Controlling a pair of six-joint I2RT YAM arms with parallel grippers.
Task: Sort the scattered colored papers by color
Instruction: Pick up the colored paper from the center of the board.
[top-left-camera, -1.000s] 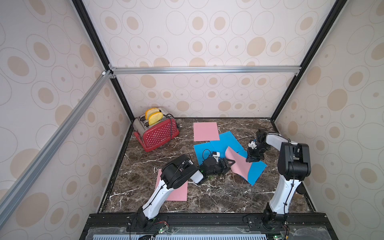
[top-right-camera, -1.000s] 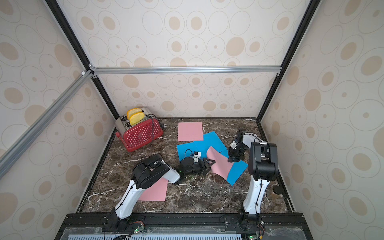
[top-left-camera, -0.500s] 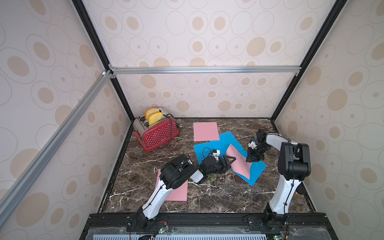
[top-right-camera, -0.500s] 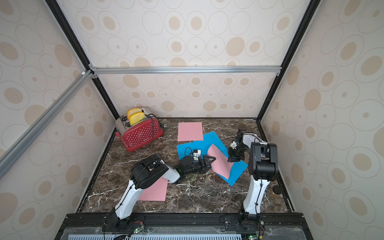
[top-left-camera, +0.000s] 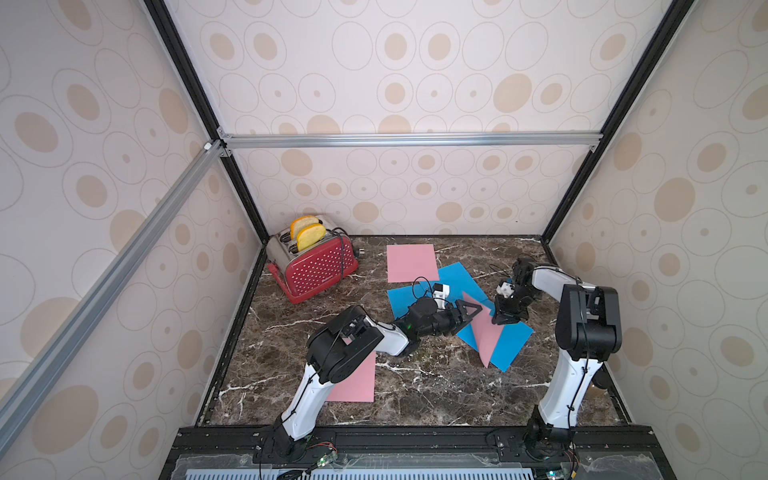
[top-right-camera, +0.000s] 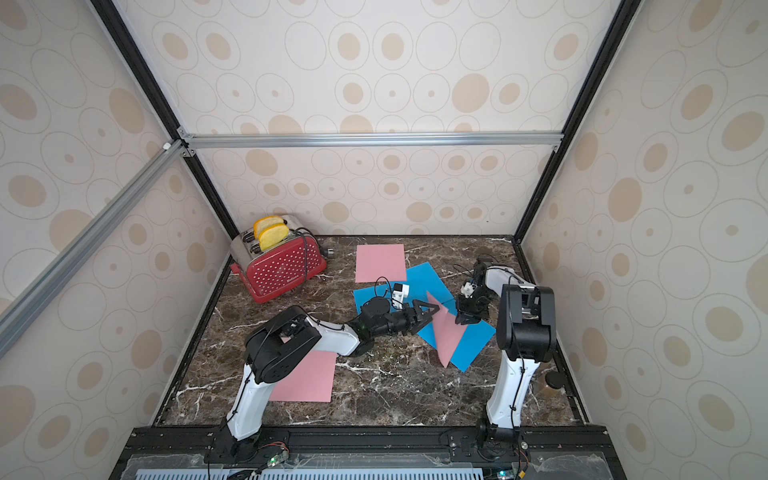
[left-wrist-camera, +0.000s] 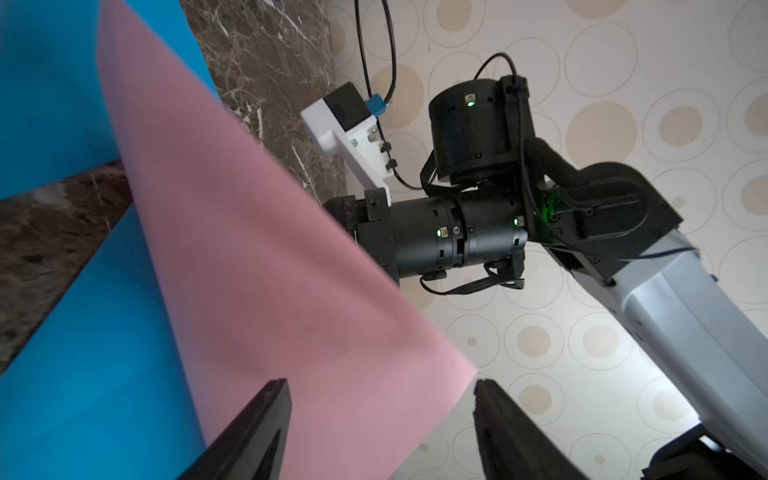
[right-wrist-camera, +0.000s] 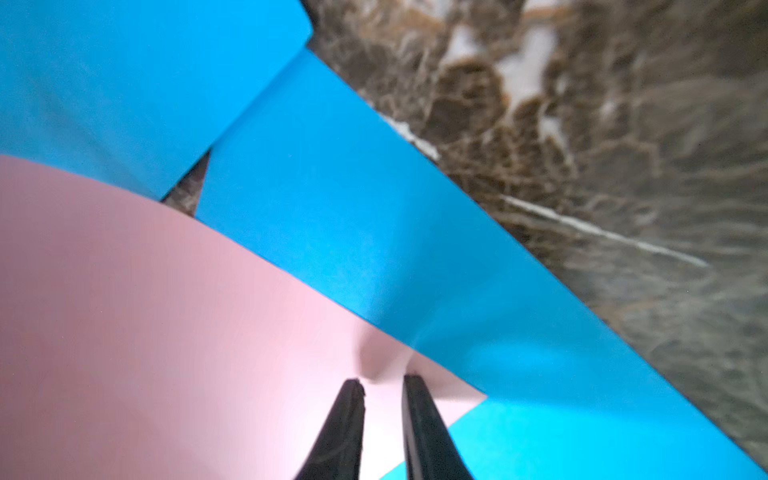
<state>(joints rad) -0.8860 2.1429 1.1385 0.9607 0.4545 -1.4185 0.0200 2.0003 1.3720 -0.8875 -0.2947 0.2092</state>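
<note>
The dark marble surface (top-left-camera: 415, 403) carries a red toaster (top-left-camera: 316, 270) in its far left corner. Three overlapping blue papers (top-left-camera: 513, 345) lie right of centre. The far pink paper (top-left-camera: 411, 262) lies flat just behind them, and the near pink paper (top-left-camera: 357, 382) lies under the left arm. The raised pink paper (top-left-camera: 486, 336) slants over the blue ones, one corner under the tips of the right pincer (right-wrist-camera: 382, 380). The left pincer (left-wrist-camera: 380, 384) stands apart at its opposite corner.

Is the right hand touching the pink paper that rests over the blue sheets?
Touching. The right wrist view shows the right hand resting its fingertips on the pink paper near its corner, with a gap between them.
</note>
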